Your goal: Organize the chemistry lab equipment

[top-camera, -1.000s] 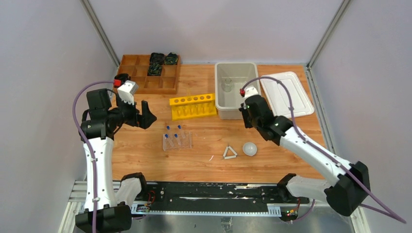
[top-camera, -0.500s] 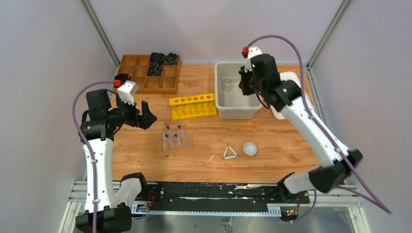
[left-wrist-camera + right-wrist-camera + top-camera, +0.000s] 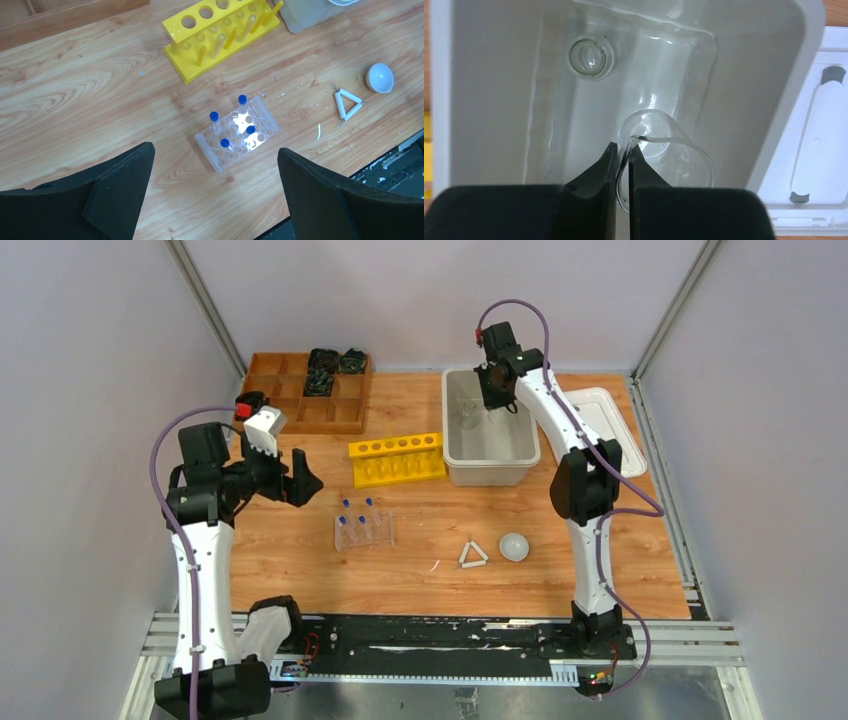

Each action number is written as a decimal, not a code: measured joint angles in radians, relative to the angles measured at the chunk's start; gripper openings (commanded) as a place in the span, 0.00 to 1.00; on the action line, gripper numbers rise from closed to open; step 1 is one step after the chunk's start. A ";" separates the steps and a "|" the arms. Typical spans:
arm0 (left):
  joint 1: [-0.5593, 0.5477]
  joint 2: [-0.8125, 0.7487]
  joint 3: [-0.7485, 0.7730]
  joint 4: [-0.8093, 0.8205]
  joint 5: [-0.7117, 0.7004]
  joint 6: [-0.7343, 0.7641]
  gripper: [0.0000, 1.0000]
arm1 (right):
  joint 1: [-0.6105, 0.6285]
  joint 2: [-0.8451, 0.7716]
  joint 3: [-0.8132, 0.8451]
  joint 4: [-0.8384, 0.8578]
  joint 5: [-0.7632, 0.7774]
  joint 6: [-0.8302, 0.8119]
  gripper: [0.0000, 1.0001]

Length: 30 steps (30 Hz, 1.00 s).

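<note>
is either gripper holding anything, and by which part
The right gripper pinches a clear glass beaker by its rim, over the white bin. The left gripper is open, empty.

The left arm (image 3: 196, 570) and the right arm (image 3: 588, 560) are both built of white links joined by black joint housings. A purple cable (image 3: 153, 462) is run along each arm in loose loops, and a small red fitting (image 3: 241, 410) is carried near each wrist. The left gripper (image 3: 215, 152) and right gripper (image 3: 621, 150) are fitted with matte black, wedge-shaped fingers.
</note>
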 measured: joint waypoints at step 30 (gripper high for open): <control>0.000 0.246 0.014 0.107 0.008 -0.090 1.00 | -0.027 0.173 0.055 0.101 0.040 -0.003 0.47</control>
